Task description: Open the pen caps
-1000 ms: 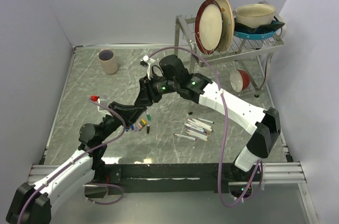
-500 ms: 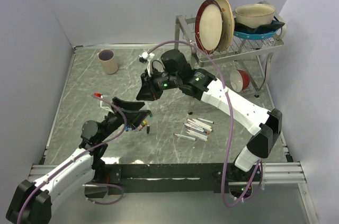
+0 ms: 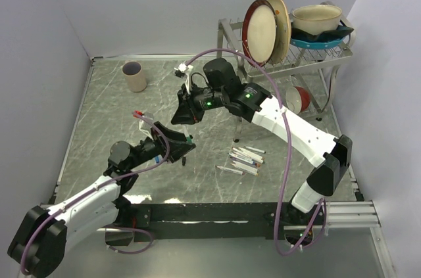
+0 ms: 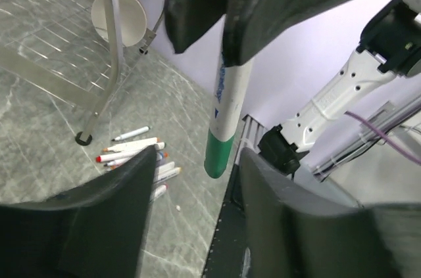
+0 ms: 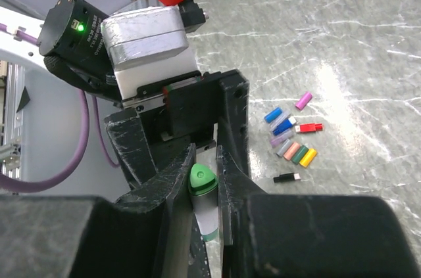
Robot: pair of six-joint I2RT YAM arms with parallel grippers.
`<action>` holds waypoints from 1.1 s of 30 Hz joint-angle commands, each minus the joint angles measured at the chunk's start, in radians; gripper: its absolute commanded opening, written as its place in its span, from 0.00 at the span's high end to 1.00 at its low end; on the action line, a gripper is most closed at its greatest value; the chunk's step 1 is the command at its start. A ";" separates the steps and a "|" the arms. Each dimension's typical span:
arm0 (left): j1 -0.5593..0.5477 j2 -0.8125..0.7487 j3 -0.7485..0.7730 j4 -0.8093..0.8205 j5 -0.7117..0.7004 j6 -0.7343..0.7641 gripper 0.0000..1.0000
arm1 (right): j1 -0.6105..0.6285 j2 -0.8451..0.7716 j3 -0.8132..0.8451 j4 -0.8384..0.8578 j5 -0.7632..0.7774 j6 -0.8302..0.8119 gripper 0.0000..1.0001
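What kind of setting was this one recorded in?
Probably a staged robot test cell rather than a real kitchen: plain white walls enclose a grey marble-patterned tabletop, which carries a metal dish rack of cream ceramic plates and a heap of white marker pens.

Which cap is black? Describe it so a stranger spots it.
On the marbled table, look at the cluster of loose coloured caps in the right wrist view. The black cap lies apart beneath the row, the only dark one.
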 commanded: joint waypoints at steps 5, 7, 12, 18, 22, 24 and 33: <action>-0.008 0.010 0.037 0.109 0.055 0.008 0.53 | -0.003 -0.006 -0.019 0.033 -0.024 0.006 1.00; -0.006 -0.001 0.033 0.112 0.046 0.006 0.53 | -0.003 -0.006 -0.025 0.036 -0.023 0.008 1.00; -0.008 -0.036 0.028 0.129 0.033 -0.015 0.62 | -0.003 -0.006 -0.022 0.039 -0.029 0.015 1.00; -0.008 -0.033 0.042 0.084 0.067 0.009 0.95 | -0.019 0.006 0.051 0.001 -0.024 0.006 1.00; -0.009 -0.008 0.033 0.087 0.089 0.006 0.99 | -0.048 0.013 0.140 -0.029 -0.014 -0.003 1.00; -0.009 0.001 0.025 0.087 0.092 0.009 0.99 | -0.074 0.017 0.171 -0.041 -0.015 -0.002 1.00; -0.023 0.096 0.002 0.051 0.132 0.065 0.99 | -0.149 0.034 0.399 -0.078 0.032 0.026 1.00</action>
